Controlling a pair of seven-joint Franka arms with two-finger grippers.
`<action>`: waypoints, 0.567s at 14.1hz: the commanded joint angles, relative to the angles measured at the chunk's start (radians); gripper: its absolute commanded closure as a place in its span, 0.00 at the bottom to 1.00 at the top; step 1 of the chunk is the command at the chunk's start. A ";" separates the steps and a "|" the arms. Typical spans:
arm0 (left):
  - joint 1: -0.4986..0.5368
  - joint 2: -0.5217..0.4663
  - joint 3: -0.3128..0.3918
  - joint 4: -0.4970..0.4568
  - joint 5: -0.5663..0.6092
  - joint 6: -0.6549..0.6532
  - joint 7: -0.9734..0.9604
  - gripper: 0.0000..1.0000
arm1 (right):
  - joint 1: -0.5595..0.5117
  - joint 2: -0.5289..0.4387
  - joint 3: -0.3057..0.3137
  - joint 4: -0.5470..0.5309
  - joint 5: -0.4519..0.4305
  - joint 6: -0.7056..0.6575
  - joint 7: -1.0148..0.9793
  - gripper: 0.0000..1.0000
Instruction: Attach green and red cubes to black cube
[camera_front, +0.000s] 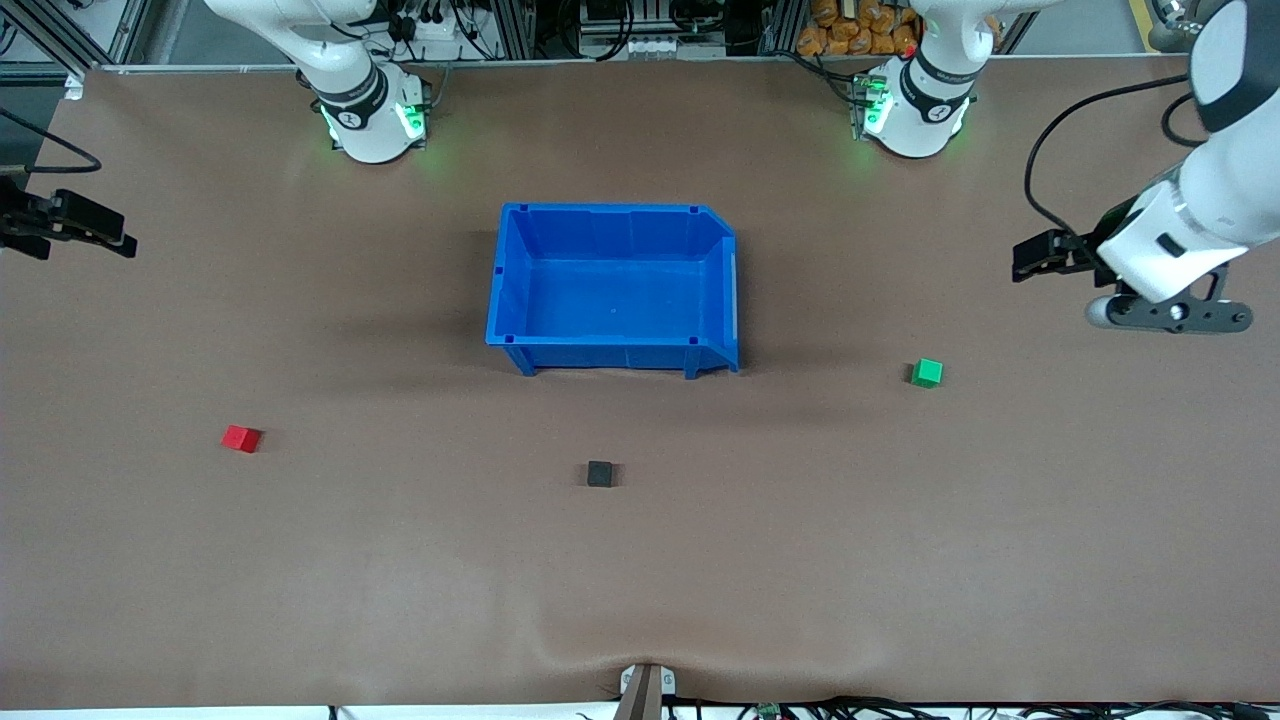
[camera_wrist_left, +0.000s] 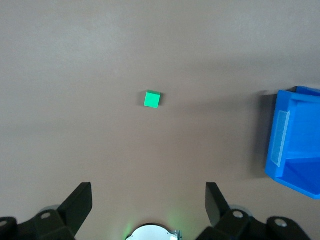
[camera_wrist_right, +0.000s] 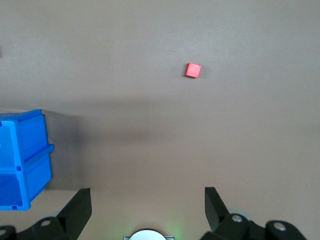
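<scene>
Hovering wide open, empty: left tool (camera_wrist_left: 148, 207), right tool (camera_wrist_right: 147, 210), above table.

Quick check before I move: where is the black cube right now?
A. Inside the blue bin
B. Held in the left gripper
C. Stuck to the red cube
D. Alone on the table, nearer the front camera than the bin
D: the black cube sits by itself on the table, nearer the front camera than the blue bin, with the red cube and green cube lying well apart from it.
</scene>
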 joint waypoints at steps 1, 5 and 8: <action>0.010 -0.004 -0.011 -0.107 0.010 0.114 0.002 0.00 | -0.031 0.005 0.016 -0.002 -0.002 0.014 -0.015 0.00; 0.002 0.046 -0.026 -0.137 0.011 0.208 0.022 0.00 | -0.033 0.020 0.016 -0.001 0.001 0.014 -0.015 0.00; -0.001 0.114 -0.043 -0.175 0.056 0.333 0.022 0.00 | -0.037 0.034 0.016 -0.001 0.003 0.021 -0.017 0.00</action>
